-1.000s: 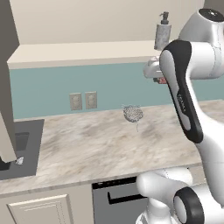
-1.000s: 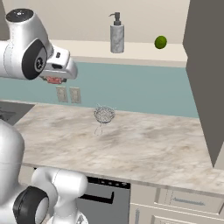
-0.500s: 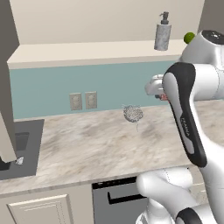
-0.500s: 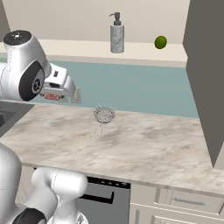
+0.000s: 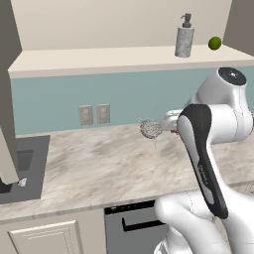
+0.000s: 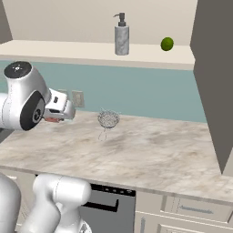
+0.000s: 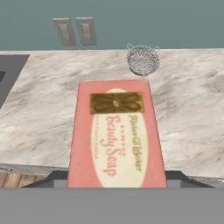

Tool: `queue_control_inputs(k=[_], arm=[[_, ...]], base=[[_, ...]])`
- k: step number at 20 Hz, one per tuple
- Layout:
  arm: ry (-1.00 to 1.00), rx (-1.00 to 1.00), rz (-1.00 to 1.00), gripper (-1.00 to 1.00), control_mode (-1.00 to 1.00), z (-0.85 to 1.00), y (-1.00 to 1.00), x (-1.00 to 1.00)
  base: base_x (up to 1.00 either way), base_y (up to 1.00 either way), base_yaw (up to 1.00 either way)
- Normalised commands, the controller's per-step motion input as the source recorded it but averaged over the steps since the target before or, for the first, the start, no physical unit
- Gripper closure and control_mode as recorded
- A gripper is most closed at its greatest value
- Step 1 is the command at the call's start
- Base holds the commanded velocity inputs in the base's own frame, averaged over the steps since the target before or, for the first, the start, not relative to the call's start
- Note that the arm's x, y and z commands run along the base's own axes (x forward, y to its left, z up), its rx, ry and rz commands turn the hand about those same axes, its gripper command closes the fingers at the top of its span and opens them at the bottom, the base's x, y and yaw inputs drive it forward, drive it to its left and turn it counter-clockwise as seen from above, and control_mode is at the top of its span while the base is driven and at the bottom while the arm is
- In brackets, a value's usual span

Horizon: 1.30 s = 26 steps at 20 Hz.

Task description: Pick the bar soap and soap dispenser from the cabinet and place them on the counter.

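The bar soap [image 7: 117,135], a pink-red block with a cream "Beauty Soap" label, sits between the jaws of my gripper [image 7: 116,178], which is shut on it. In the right base view a red sliver of the bar soap [image 6: 52,119] shows under the gripper [image 6: 58,114], hanging above the left part of the counter [image 6: 150,154]. The soap dispenser [image 5: 184,40] [image 6: 121,38], grey with a dark pump, stands upright on the cabinet shelf [image 5: 99,57], well above and apart from the hand.
A green lime [image 6: 167,43] lies on the shelf right of the dispenser. A wire-mesh ball [image 7: 143,60] [image 6: 108,119] rests on the counter just ahead of the soap. The dark sink [image 5: 20,168] is at the left end. An open cabinet door [image 6: 214,82] hangs at right.
The arm has come down from shelf height toward the counter, carrying the bar soap. The dispenser, lime and mesh ball have stayed put.
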Motion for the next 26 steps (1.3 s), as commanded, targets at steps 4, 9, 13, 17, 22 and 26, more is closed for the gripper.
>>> queue_control_inputs(k=[4, 9, 13, 17, 22, 26], arm=[[0.00, 0.00, 0.01, 1.00, -1.00, -0.62, 0.15, 0.00], [0.00, 0.00, 0.01, 1.00, -1.00, -0.60, 0.15, 0.03], [0.00, 0.00, 0.00, 1.00, -1.00, -0.51, 0.13, 0.15], [0.00, 0.00, 0.00, 1.00, -1.00, -0.52, 0.12, 0.17], [0.00, 0.00, 0.00, 1.00, -1.00, -0.47, 0.13, 0.28], [0.00, 0.00, 0.00, 1.00, -1.00, -0.51, 0.11, 0.28]], base=[[0.00, 0.00, 0.00], [0.00, 0.00, 0.00], [0.00, 0.00, 0.00], [0.00, 0.00, 0.00], [0.00, 0.00, 0.00], [0.00, 0.00, 0.00]])
